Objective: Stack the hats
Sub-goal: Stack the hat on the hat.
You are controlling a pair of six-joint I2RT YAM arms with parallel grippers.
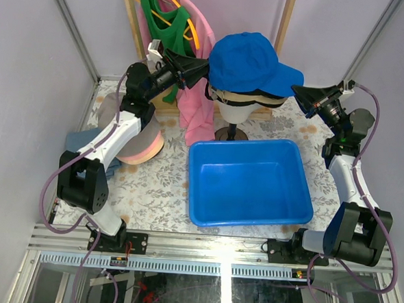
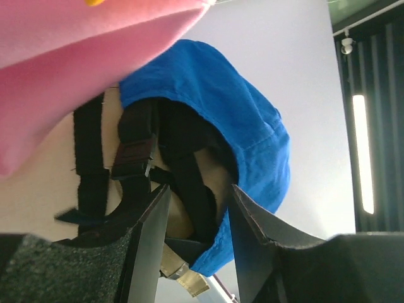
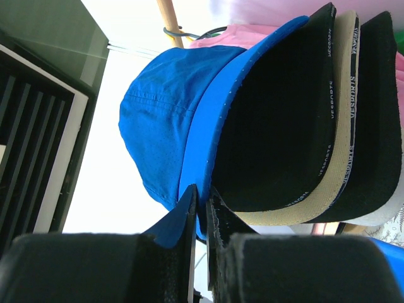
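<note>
Blue cap (image 1: 245, 61) (image 2: 240, 107) (image 3: 158, 126): at the far middle of the counter, topmost of the caps stacked on the mannequin head, brim pointing right.
Khaki cap (image 3: 346, 76): under the blue one and a black one; its brim shows as a pale band between two dark ones.
Black cap (image 3: 379, 113): lowest brim of the four, nested under the khaki.
Right tool (image 1: 296, 93) (image 3: 201, 196): at the right tip of the blue brim, fingers pressed together and pinching the brim's edge.
Left tool (image 1: 197, 69) (image 2: 197, 202): at the back of the caps, on their left; fingers spread, with the blue rim and a black strap in the gap. I cannot tell whether either finger touches the cloth.
Mannequin head (image 1: 233, 112): cream, on a dark stand (image 1: 230, 133), just beyond the tub.
Pink hat (image 1: 151, 145): on the counter at the left, partly under the left arm.
Grey hat (image 1: 103, 110): just left of it, behind the same arm.
Tub (image 1: 254, 147): blue, rectangular, near middle of the counter, nothing in it.
Pink shirt (image 1: 197, 117) (image 2: 76, 57): hanging just left of the head, beside the left tool.
Green shirt (image 1: 172, 22): on a hanger at the far left, beside the pink one.
Counter (image 1: 158, 190): covered with a floral-patterned cloth.
</note>
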